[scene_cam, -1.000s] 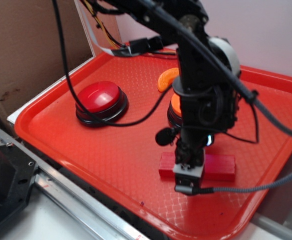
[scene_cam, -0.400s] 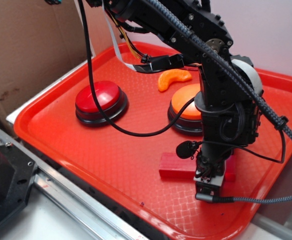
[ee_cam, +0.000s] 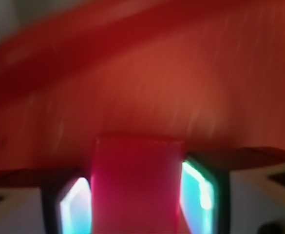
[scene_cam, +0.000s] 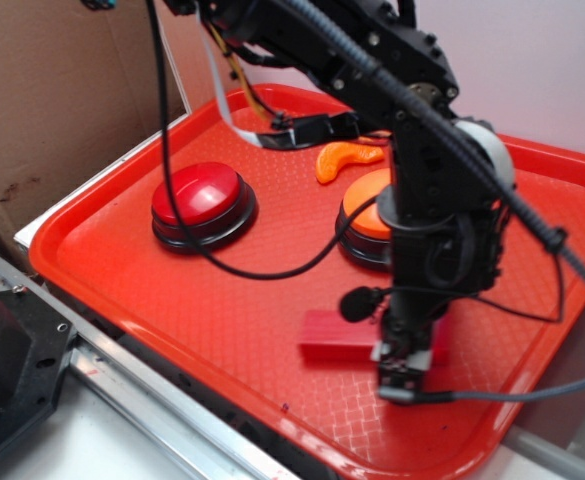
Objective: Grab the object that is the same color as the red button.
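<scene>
Near the tray's point(scene_cam: 122, 290) front edge, the gripper point(scene_cam: 404, 352) has its jaws clamped on the red block point(scene_cam: 334, 337), one finger point(ee_cam: 200, 192) against each side. Farther back on the tray sits the red button point(scene_cam: 199, 195), well apart from the block.

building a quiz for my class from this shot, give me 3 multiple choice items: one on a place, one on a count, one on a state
1. Where does the red block lie on the tray?
A. near the front edge
B. behind the red button
C. on top of the orange button

2. How many dome buttons are on the tray?
A. one
B. two
C. four

3. How does the tool stand relative to the block?
A. high above it, clear of it
B. fingers on either side of it
C. pressing the red button

Answers:
1 A, the block sits in front of both buttons.
2 B, one red button and one orange button.
3 B, the wrist view shows the block between the fingers.
</scene>
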Action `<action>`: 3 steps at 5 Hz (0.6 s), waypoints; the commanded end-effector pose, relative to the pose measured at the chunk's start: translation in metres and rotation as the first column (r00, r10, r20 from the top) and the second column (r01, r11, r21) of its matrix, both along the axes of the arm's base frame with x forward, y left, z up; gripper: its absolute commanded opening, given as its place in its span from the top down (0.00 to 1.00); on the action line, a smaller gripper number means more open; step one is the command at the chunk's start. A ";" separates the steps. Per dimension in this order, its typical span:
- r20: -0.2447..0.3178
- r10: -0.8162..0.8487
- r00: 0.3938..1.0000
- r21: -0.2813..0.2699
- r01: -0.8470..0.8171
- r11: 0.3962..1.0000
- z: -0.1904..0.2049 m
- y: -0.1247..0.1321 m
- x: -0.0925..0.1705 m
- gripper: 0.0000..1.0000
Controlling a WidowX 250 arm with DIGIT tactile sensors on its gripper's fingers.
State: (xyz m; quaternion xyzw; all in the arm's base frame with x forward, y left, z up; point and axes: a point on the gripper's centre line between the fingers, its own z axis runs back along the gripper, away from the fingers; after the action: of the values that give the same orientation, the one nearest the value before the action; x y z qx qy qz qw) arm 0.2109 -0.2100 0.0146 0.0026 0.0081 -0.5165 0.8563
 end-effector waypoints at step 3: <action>0.059 0.634 0.771 -0.152 -0.621 0.769 0.161 0.097 -0.036 1.00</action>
State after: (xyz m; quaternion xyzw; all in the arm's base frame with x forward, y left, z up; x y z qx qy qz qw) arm 0.1858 -0.1036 0.1649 -0.0187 -0.0488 -0.2068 0.9770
